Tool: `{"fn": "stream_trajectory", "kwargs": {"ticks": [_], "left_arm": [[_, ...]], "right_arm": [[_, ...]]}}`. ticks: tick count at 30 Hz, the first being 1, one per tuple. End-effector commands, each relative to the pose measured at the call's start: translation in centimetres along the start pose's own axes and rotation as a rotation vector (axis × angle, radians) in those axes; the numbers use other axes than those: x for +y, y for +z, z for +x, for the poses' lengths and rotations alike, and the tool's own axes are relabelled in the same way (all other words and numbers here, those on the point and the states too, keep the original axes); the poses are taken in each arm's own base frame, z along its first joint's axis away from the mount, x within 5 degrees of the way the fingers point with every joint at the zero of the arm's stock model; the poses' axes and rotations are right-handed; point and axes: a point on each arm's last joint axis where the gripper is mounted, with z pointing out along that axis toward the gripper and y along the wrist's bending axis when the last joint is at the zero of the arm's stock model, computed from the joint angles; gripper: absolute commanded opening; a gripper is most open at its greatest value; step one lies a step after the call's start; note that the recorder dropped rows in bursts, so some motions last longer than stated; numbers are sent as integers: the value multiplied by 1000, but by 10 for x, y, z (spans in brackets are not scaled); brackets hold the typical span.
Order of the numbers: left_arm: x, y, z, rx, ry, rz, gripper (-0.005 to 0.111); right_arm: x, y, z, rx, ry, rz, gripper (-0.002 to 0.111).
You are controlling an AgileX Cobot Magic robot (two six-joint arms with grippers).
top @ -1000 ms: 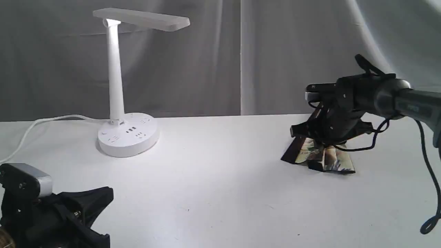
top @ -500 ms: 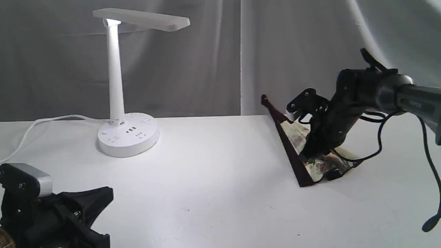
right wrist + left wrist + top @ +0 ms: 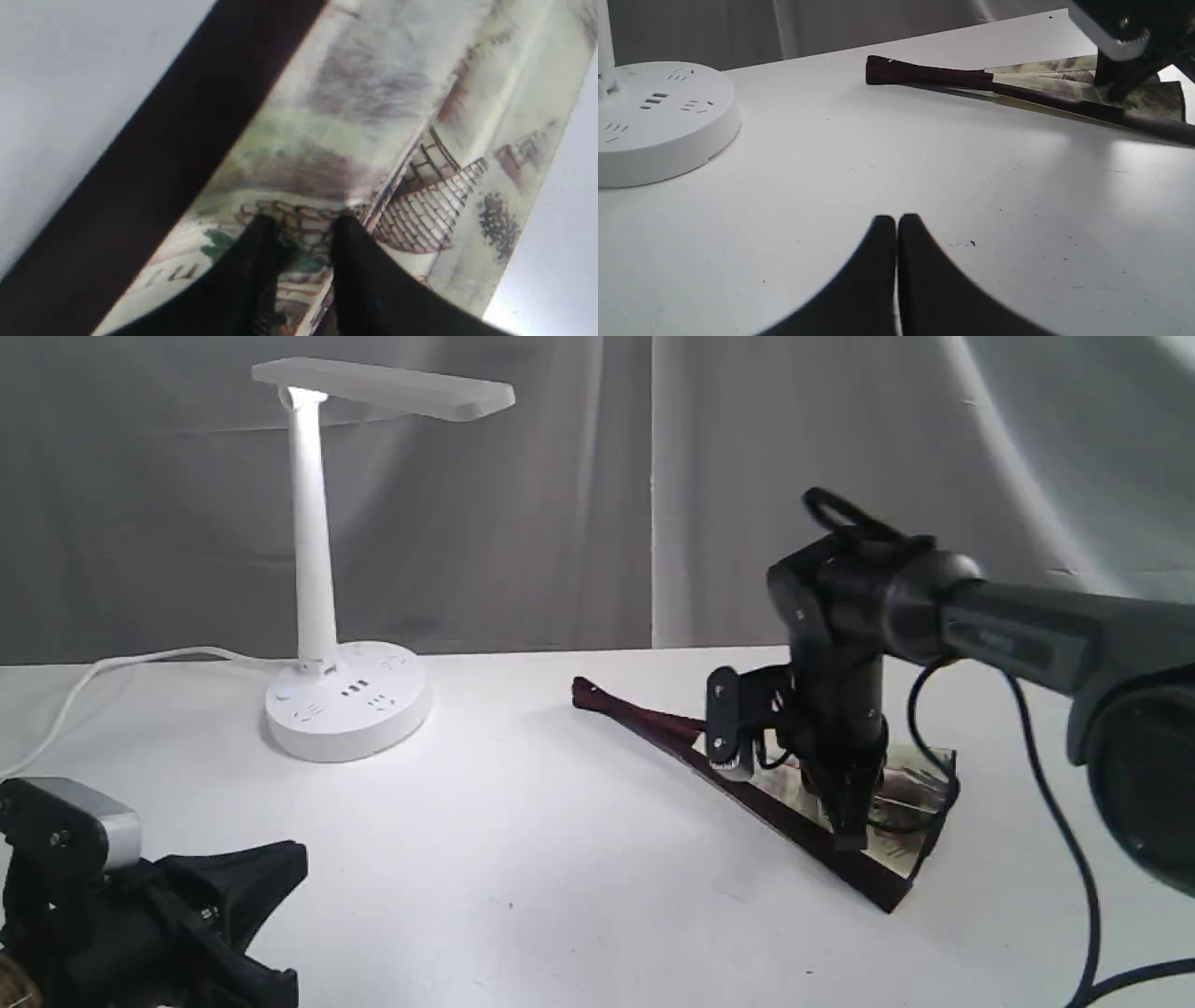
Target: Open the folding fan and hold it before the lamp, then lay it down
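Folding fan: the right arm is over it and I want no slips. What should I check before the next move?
1. Cream pleated paper fan with maroon guards spread fully: not ok, narrow wedge only.
2. Black right gripper holding it: cannot tell, jaws slightly parted over painted paper.
3. Black left gripper shut, clear of fan: ok.
4. White plastic desk lamp upright, apart from fan: ok.
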Motion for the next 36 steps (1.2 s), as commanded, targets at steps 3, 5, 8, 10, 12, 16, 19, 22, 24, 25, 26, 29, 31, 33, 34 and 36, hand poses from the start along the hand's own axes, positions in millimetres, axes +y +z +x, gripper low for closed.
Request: {"fn": "stream_trajectory", "kwargs": {"ticks": [3, 5, 8, 10, 12, 16, 19, 22, 24, 25, 26, 29, 31, 33, 34, 36], "left_arm": [[-1, 1, -2, -14, -6, 7, 0], [-1, 1, -2, -14, -6, 7, 0], [-1, 1, -2, -14, -4, 7, 0], [-1, 1, -2, -14, -4, 7, 0], [-1, 1, -2, -14, -4, 7, 0], [-1, 1, -2, -14, -4, 7, 0], [-1, 1, -2, -14, -4, 7, 0], [-1, 1, -2, -14, -4, 7, 0], [-1, 1, -2, -14, -4, 7, 0], [-1, 1, -2, -14, -4, 7, 0], [-1, 1, -2, -14, -4, 7, 0], [-1, 1, -2, -14, -6, 7, 0], [-1, 1, -2, -14, -6, 7, 0], [-1, 1, -2, -14, -6, 7, 0], [-1, 1, -2, -14, -6, 7, 0], [-1, 1, -2, -14, -6, 7, 0]], "right_arm": [[45, 20, -42, 208, -245, -98, 32], [51, 16, -57, 206, -297, -61, 32], [60, 8, -74, 163, -324, -51, 32], [64, 1, -79, 133, -314, -62, 32], [67, -10, -84, 73, -284, -84, 32], [63, -33, -82, 7, -229, -72, 32], [58, -52, -77, -17, -180, -43, 32], [50, -66, -68, -46, -62, -18, 32], [42, -72, -58, -58, 33, -9, 32], [41, -72, -55, -62, 67, -13, 32], [38, -73, -50, -67, 129, -16, 32], [27, -69, -37, -98, 370, -15, 32], [17, -65, -25, -111, 590, -8, 32], [11, -62, -14, -115, 858, -34, 32], [11, -60, -9, -106, 938, -63, 32], [12, -58, -3, -88, 1087, -128, 32]]}}
